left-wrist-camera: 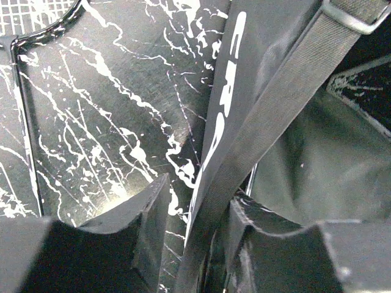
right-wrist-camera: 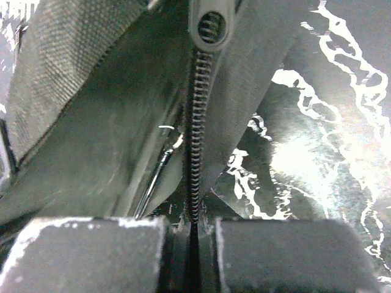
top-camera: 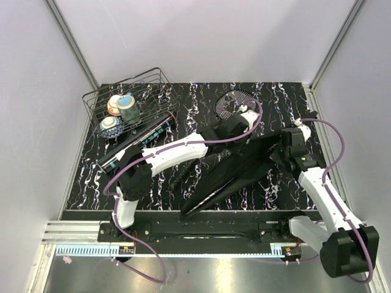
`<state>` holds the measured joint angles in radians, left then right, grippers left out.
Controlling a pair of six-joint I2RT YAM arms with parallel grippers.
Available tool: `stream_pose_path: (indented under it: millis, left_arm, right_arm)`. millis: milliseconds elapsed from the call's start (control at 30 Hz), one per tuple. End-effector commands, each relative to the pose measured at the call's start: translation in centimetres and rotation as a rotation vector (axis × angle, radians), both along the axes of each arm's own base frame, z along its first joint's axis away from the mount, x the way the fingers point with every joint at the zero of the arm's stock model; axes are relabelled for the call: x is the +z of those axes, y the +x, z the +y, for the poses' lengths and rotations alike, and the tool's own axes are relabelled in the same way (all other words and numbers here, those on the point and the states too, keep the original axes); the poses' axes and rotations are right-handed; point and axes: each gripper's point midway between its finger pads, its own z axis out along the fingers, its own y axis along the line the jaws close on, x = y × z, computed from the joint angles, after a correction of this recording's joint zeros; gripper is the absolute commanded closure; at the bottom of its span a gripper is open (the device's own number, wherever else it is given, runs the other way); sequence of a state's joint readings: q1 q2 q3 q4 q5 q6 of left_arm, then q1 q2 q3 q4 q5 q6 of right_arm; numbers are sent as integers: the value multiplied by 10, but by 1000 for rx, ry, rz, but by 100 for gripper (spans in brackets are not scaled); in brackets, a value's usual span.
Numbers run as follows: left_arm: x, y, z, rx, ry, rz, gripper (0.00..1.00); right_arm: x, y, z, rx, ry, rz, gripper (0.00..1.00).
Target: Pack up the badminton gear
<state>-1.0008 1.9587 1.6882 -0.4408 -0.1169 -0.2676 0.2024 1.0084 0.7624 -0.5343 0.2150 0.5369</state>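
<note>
The black marbled bench (top-camera: 88, 177) carries the black bag (top-camera: 238, 171) lying slantwise across its middle and right. A wire basket (top-camera: 91, 101) of patterned bowls (top-camera: 119, 110) stands at the far left corner, with a long black tube (top-camera: 137, 141) just beside its front, and the strung head of a racket (top-camera: 229, 102) shows past the bag's far end. The left hand (left-wrist-camera: 195, 207) is over that far end, fingers spread with the bag's strap (left-wrist-camera: 275, 110) running between them, while the right hand (right-wrist-camera: 190, 226), at the bag's right edge, is pressed together, pinching the zip (right-wrist-camera: 194, 122) some way from its slider (right-wrist-camera: 209, 24).
</note>
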Motion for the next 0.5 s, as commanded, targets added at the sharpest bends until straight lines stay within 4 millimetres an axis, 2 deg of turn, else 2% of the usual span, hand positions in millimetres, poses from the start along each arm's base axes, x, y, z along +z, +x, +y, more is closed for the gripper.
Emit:
stream_pose_path:
  millis: [0, 33, 133, 167, 233, 267, 333, 367, 400, 433, 467]
  left_arm:
    - [29, 7, -12, -20, -71, -1, 54]
    - [31, 5, -9, -22, -76, 3, 47]
    - [42, 1, 10, -12, -99, -5, 36]
    - [48, -5, 25, -5, -108, -5, 34]
    - [53, 2, 49, 41, -128, -2, 20]
    - [56, -3, 67, 56, -133, 0, 15]
    - [55, 7, 94, 115, -131, -6, 14]
    - [49, 5, 109, 133, -118, -3, 15]
    - [45, 14, 122, 169, -112, -3, 17]
    - [37, 17, 130, 190, -98, 7, 19]
    - [20, 20, 137, 208, -61, 36, 21]
  right_arm:
    - [9, 18, -19, -78, 23, -73, 100]
    - [7, 19, -24, -71, 7, -70, 100]
    - [5, 22, -31, -76, 8, -74, 100]
    - [5, 22, -29, -62, 25, -76, 100]
    - [8, 26, -29, -61, 38, -94, 100]
    - [9, 27, -29, -63, 39, -95, 100]
    - [12, 28, -29, -67, 47, -96, 100]
    - [13, 28, -29, -65, 53, -97, 100]
    - [13, 28, -28, -65, 55, -94, 100]
    - [15, 29, -28, -68, 59, -97, 100]
    - [16, 29, -29, -72, 59, -96, 100]
